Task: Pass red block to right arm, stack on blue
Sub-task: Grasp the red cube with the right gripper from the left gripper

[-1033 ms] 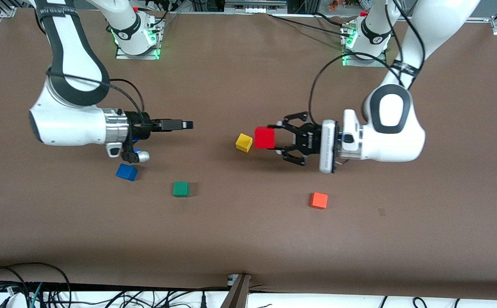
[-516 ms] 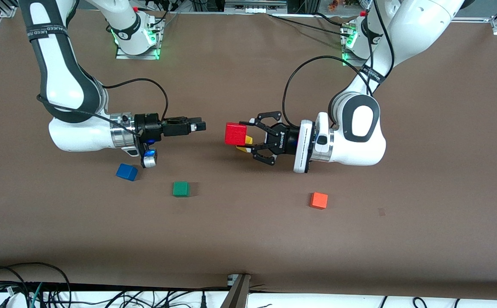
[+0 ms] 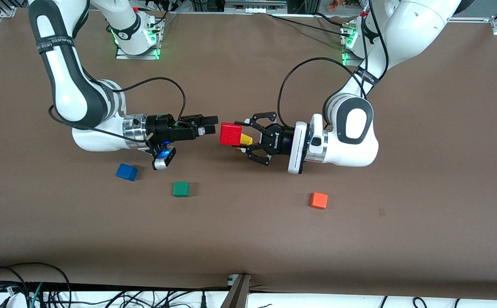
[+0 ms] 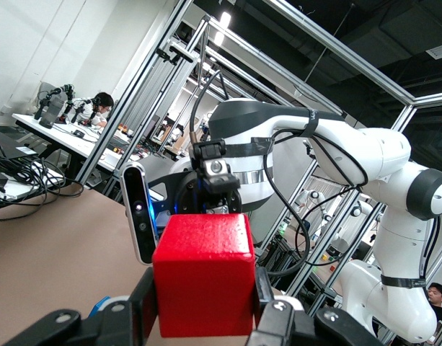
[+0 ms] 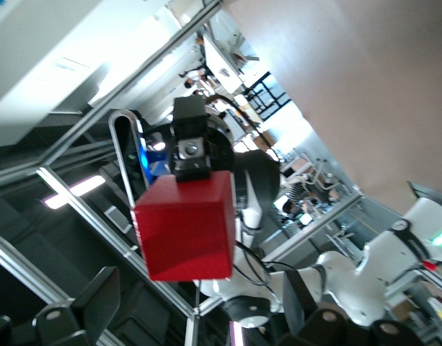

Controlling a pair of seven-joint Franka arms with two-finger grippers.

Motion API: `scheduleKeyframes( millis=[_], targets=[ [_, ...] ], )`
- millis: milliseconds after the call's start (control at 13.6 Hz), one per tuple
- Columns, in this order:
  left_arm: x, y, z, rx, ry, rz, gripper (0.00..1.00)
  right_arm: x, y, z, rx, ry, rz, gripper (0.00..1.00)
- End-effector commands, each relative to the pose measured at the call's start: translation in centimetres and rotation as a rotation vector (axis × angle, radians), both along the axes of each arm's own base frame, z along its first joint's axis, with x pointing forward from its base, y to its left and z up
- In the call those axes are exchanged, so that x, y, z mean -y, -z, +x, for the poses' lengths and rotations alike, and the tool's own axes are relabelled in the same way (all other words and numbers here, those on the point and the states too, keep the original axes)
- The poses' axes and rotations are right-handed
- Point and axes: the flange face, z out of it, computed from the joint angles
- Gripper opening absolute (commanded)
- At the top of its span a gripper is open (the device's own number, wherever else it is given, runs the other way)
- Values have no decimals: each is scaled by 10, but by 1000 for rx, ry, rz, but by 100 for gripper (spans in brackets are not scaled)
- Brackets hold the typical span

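Note:
The red block [image 3: 230,134] is held up in the air in my left gripper [image 3: 236,135], the wide black linkage claw, shut on its two sides [image 4: 204,272]. It is over the middle of the table, high above a yellow cube [image 3: 246,139]. My right gripper [image 3: 212,123], slim and black, is open and level with the red block, its tips a short gap from the block's face. In the right wrist view the red block [image 5: 184,227] hangs ahead of my right gripper [image 5: 199,303], outside its parted fingers. The blue cube [image 3: 126,172] lies on the table under the right arm's wrist.
A green cube [image 3: 181,188] lies beside the blue cube, toward the left arm's end. An orange cube [image 3: 318,200] lies nearer the front camera than the left arm's wrist. The brown table [image 3: 248,239] runs wide toward the front camera.
The left gripper carried the red block toward the right arm's end, over the yellow cube. The right gripper moved toward it, so the gap between them has closed to a narrow one.

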Motion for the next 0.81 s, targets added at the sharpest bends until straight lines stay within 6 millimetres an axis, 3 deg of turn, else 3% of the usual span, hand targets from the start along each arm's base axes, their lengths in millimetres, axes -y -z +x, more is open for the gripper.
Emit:
scheduleKeyframes(
  millis=[0,148,295,369,516,664,738],
  targets=[
    [11,0,5,1,-5,-40,0,-9,-2,5,-5,65,20,100],
    [10,0,6,1,-8,-39,0,-17,5,8,-13,86,13,100],
    [11,0,5,1,-6,-41,0,-38,6,3,5,85,-29,100],
    [10,-4,10,11,-11,-46,0,-46,7,0,22,90,-53,92],
    [12,-3,12,13,-10,-51,0,-50,6,1,65,101,-80,45],
    [12,-3,12,12,-11,-51,0,-49,4,1,75,96,-87,18],
    [12,-2,12,11,-10,-50,0,-47,2,2,81,96,-87,12]
  ],
)
